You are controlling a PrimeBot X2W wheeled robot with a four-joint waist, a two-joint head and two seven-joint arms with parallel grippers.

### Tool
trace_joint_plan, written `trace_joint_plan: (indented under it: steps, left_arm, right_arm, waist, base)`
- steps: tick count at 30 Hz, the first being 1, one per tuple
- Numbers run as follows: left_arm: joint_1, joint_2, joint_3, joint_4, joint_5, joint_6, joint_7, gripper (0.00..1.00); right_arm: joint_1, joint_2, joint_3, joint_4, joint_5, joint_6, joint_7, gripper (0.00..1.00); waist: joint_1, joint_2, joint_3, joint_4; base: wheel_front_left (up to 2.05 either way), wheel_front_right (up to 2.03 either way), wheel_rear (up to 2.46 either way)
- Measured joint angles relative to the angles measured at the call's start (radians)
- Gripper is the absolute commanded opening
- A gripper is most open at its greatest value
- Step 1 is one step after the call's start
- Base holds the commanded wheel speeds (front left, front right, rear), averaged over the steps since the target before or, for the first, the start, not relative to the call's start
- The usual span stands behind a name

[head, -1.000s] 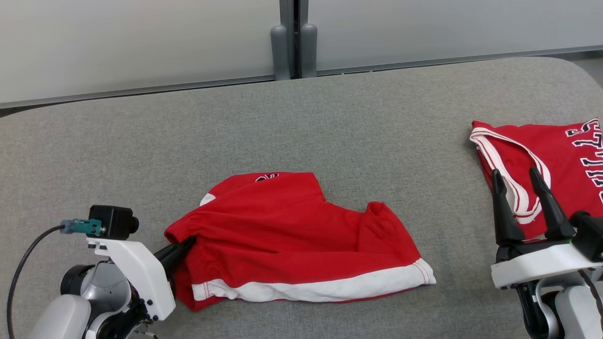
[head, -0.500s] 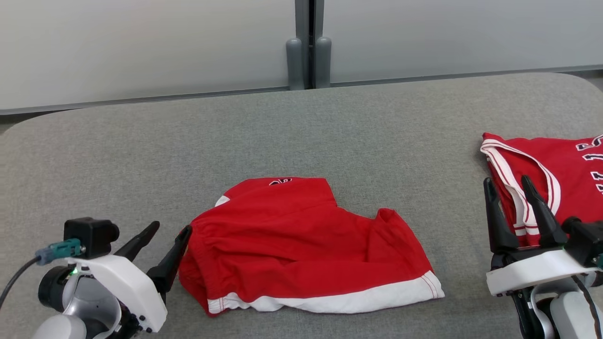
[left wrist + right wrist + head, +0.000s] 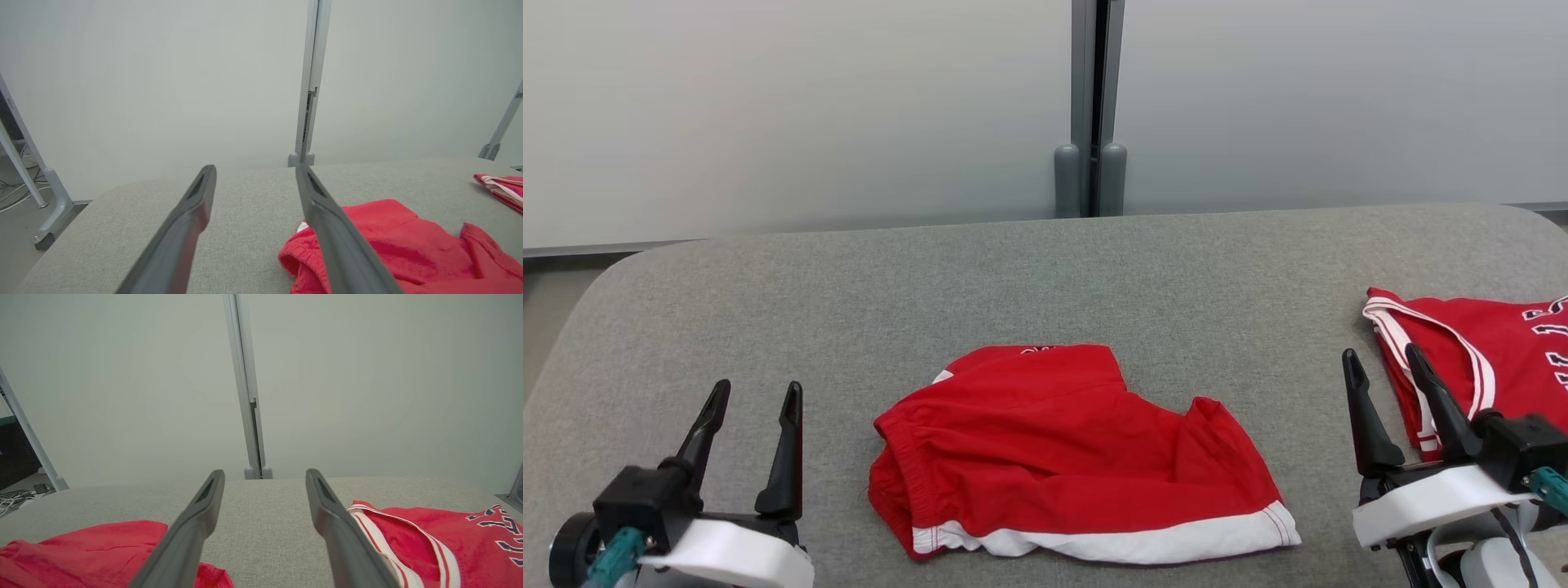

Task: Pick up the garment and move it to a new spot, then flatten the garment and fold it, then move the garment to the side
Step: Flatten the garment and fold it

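The garment [image 3: 1062,457] is a pair of red shorts with a white hem band, lying folded in the middle of the grey padded table [image 3: 1013,278]. My left gripper [image 3: 758,385] stands open to the left of the waistband, apart from the cloth, with nothing between its fingers. In the left wrist view the garment [image 3: 392,241] lies to the right of my left gripper [image 3: 255,167]. My right gripper [image 3: 1380,351] is open at the right, holding nothing. In the right wrist view the garment [image 3: 94,551] sits at the lower left of my right gripper [image 3: 264,471].
A red jersey [image 3: 1503,359] with white trim and dark lettering lies at the table's right edge, just behind my right gripper; the jersey [image 3: 429,535] is also beside the right finger. A pale wall with a grey post [image 3: 1090,106] stands behind the table.
My left gripper opened, let go of the shorts' waistband and drew back to the left. The head camera has tilted up, so the whole picture shifted down.
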Motion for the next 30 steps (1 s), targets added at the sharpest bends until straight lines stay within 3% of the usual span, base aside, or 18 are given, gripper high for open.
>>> trace_joint_plan:
  steps: [8, 30]
  left_arm:
    - [0.049, -0.086, 0.007, 0.091, 0.05, 0.05, -0.194, 1.0]
    - [0.065, -0.168, 0.05, 0.137, 0.13, -0.021, -0.213, 1.0]
  right_arm:
    - [0.032, -0.004, -0.008, -0.011, -0.002, 0.0, 0.0, 1.0]
    - [0.077, 0.01, -0.019, -0.01, -0.007, 0.0, 0.0, 1.0]
  waist:
    - [0.0, 0.0, -0.023, -0.005]
    - [0.0, 0.0, -0.025, 0.011]
  base:
    - [0.0, 0.0, 0.0]
    - [0.0, 0.0, 0.0]
